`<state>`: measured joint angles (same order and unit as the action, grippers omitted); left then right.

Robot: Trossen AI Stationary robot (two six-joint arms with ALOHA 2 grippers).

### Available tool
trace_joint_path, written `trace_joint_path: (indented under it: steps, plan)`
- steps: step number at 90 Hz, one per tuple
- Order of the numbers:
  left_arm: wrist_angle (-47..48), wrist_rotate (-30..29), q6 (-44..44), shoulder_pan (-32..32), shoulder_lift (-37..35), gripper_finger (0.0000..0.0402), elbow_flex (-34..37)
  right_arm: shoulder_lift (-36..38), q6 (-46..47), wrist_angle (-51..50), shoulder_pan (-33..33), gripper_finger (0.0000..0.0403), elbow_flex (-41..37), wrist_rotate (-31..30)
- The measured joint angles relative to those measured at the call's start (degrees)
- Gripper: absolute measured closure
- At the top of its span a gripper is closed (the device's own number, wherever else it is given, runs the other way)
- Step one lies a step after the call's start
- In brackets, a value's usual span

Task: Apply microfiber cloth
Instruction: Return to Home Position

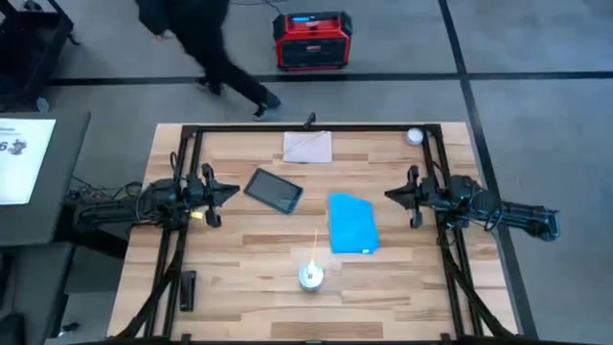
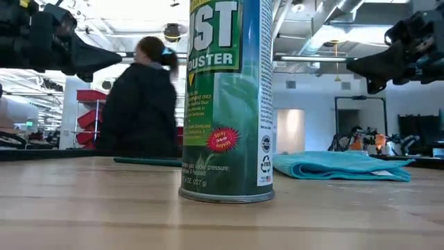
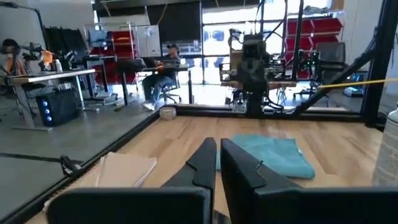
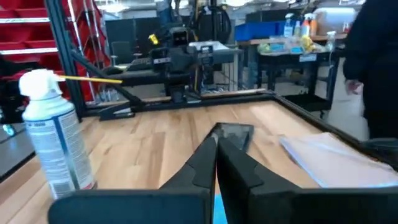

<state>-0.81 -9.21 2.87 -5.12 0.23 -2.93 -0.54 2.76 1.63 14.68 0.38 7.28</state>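
Two grippers, both pinched together on nothing: left gripper [image 1: 228, 192] mid-left of the high view, right gripper [image 1: 393, 195] mid-right. I see the microfiber cloth [image 1: 352, 223] flat on the table [image 1: 239, 287], just right of ctr, btwn them, apart from the tablet [image 1: 274, 190].

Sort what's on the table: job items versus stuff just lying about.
Job: microfiber cloth, black tablet, probably the duster can.
Lying about: beige sheet, small white round object, small black object.
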Motion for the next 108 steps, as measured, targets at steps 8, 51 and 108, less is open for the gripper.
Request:
trace_joint_path:
  steps: [8,51,108]
  plan:
    - [3.08,0.02,0.98,0.43,-0.14,0.0402,-2.59,-1.25,-0.03,-0.02,1.69,0.0403,0.0,0.33]
    - [1.76,-0.57,-5.67,7.8,-0.09,0.0401,0.46,-5.77,2.88,0.21,3.51,0.0403,-0.02,2.08]
    - [-2.3,-6.47,-15.05,9.94,0.77,0.0401,1.9,-1.81,13.9,0.45,6.01,0.0403,-0.04,1.74]
